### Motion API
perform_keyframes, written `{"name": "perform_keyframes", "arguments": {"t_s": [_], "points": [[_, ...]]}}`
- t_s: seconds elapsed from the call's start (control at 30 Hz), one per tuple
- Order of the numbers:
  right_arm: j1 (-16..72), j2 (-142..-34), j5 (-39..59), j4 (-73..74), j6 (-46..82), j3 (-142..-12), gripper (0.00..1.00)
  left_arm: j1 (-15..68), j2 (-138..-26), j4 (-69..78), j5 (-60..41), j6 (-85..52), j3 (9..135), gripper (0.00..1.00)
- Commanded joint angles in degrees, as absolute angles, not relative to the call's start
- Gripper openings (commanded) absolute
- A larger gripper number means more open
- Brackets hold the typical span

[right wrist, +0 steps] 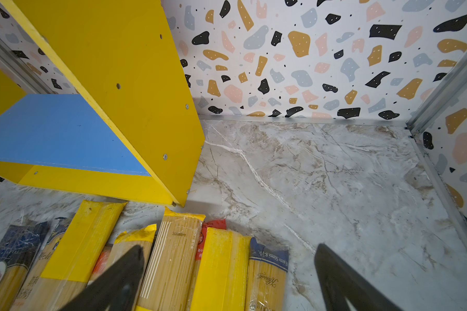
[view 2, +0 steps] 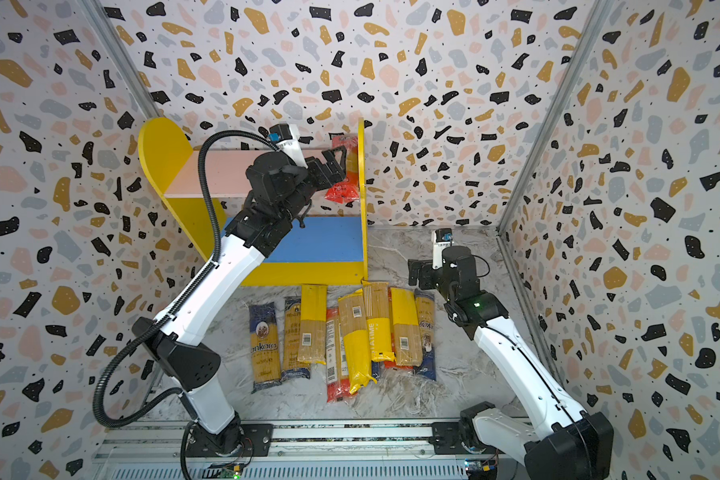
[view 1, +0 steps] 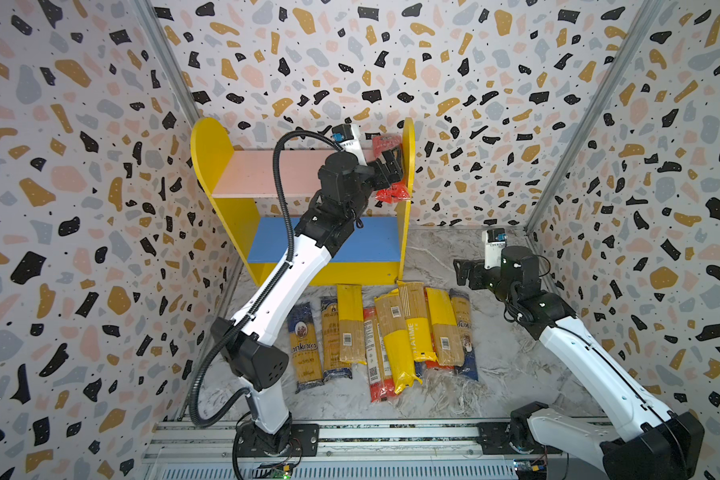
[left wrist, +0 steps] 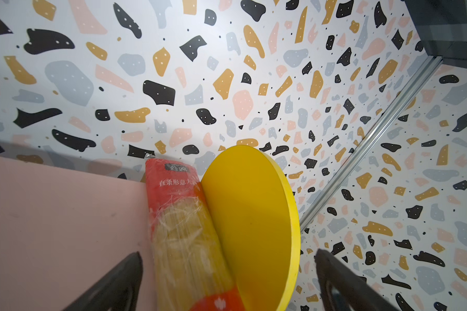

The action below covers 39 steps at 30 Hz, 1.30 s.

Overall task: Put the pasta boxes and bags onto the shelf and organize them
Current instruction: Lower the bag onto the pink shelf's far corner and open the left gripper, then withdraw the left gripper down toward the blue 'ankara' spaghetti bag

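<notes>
Closest to the lens, the black fingers [left wrist: 119,280] of the left hand [left wrist: 228,253] stand spread wide to either side of the red-and-clear spaghetti bag [left wrist: 178,229]. Neither finger presses it, so this hand is open and holds nothing. The bag lies lengthwise on the pink upper board [view 1: 267,172] of the two-tier yellow shelf [view 1: 213,158], snug against the yellow round-topped side panel [view 1: 409,137]. I'd judge that spot is chosen so the panel stops it rolling and the rest of the board stays free. The blue lower board [view 1: 371,241] is bare. The other long spaghetti packs [view 1: 383,332] lie side by side on the marble-patterned surface [view 1: 495,365] just before the shelf. The right hand [right wrist: 228,249] hovers above them, spread open and empty.
</notes>
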<state>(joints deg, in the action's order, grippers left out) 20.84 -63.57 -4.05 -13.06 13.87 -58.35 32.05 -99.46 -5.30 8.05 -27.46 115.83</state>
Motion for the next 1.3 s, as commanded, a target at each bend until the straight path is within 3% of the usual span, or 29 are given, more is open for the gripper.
{"name": "perform_keyframes", "arguments": {"t_s": [0.0,0.27,0.87,1.27], "points": [[20.73,-62.05,-3.6,-14.91,14.25,-60.99,0.99,31.99,-94.31,1.95,9.31,-21.71,112.92,1.0],[21.86,-59.3,-4.26,-16.02,15.69,-59.05,0.99,31.99,-82.95,2.93,11.68,-18.91,98.02,1.0],[26.76,-55.93,-5.44,-15.31,18.05,-52.31,0.99,31.97,-52.96,-7.21,29.8,-22.97,54.43,1.0],[31.31,-56.77,-7.15,-13.9,19.31,-49.66,0.99,31.99,-48.66,-6.47,23.29,-36.14,32.48,0.97]]}}
